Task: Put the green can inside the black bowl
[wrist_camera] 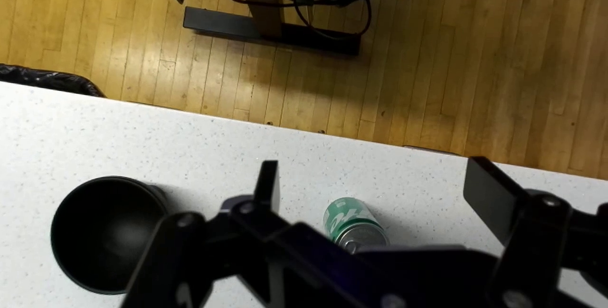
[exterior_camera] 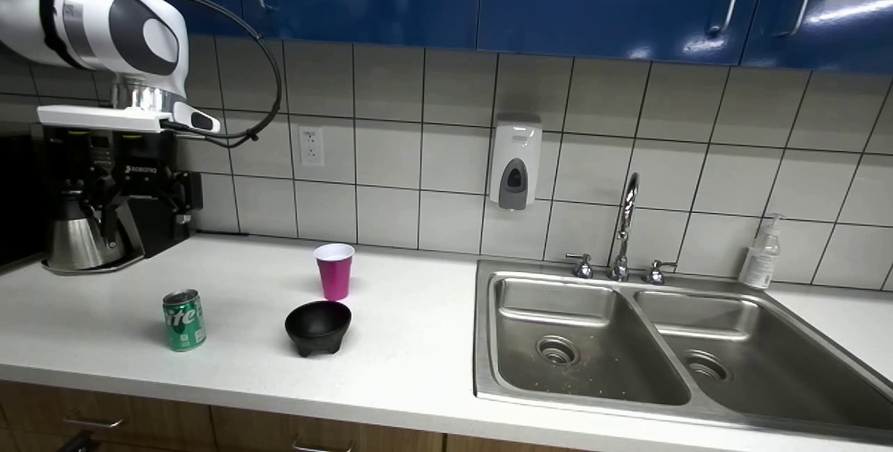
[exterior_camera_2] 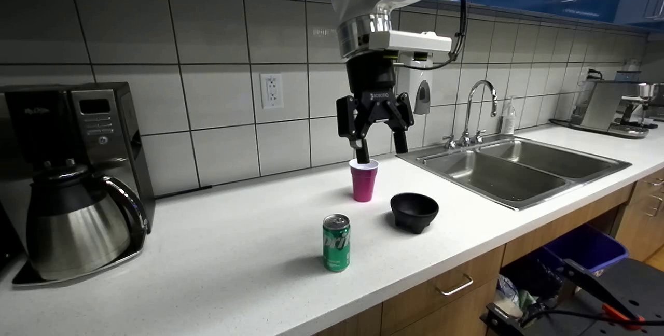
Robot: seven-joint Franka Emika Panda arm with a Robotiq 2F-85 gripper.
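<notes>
The green can (exterior_camera: 184, 323) stands upright on the white counter; it also shows in an exterior view (exterior_camera_2: 336, 245). The black bowl (exterior_camera: 317, 328) sits beside it, apart from it, and appears empty; it also shows in an exterior view (exterior_camera_2: 414, 212). My gripper (exterior_camera_2: 382, 154) is open and empty, well above the counter. In the wrist view the green can (wrist_camera: 350, 215) shows below and between the spread fingers (wrist_camera: 373, 184), its top partly hidden by the gripper body. The black bowl (wrist_camera: 102, 234) lies to the left in the wrist view, partly covered by the gripper.
A pink cup (exterior_camera: 335, 276) stands behind the bowl, near the tiled wall. A coffee maker with a steel carafe (exterior_camera_2: 78, 227) stands at one end of the counter. A double steel sink (exterior_camera: 586, 340) is set in beyond the bowl. The counter's front edge (wrist_camera: 266, 125) runs close to the can.
</notes>
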